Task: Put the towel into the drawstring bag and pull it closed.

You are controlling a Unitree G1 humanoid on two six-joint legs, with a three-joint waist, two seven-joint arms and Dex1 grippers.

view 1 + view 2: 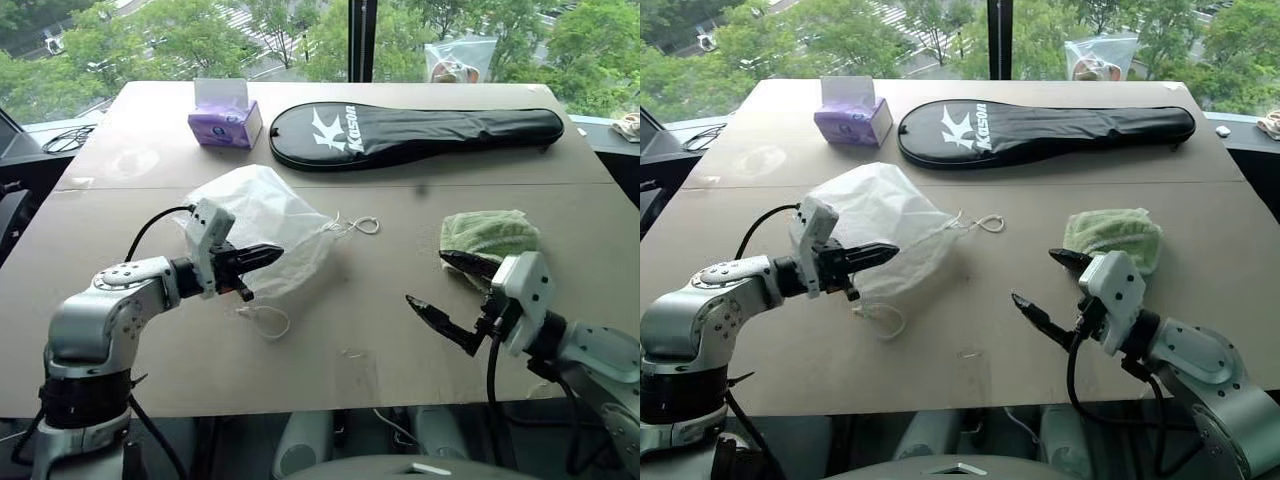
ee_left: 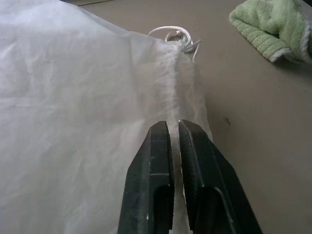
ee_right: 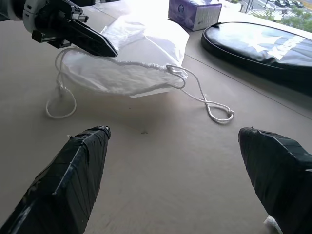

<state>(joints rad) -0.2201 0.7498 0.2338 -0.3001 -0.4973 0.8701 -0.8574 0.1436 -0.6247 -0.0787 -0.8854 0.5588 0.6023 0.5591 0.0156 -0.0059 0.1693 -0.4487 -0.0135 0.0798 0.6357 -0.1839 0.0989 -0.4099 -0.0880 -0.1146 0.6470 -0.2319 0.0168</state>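
Right gripper (image 3: 175, 180) jaws spread wide, empty; towel (image 1: 487, 236) just behind its far jaw. Left gripper (image 2: 174, 141) jaws nearly clenched, over bag (image 1: 262, 225) hem, nothing pinched between. Risk: thin fabric slips out once gripped, mouth collapses before towel goes in

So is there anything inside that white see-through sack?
Through the thin white translucent drawstring bag nothing coloured shows, though its folds could hide something. The small light green terry towel lies apart on the brown table.

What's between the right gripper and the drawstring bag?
Bare table, apart from a white cord loop trailing from the drawstring bag; right gripper, per its wrist view.
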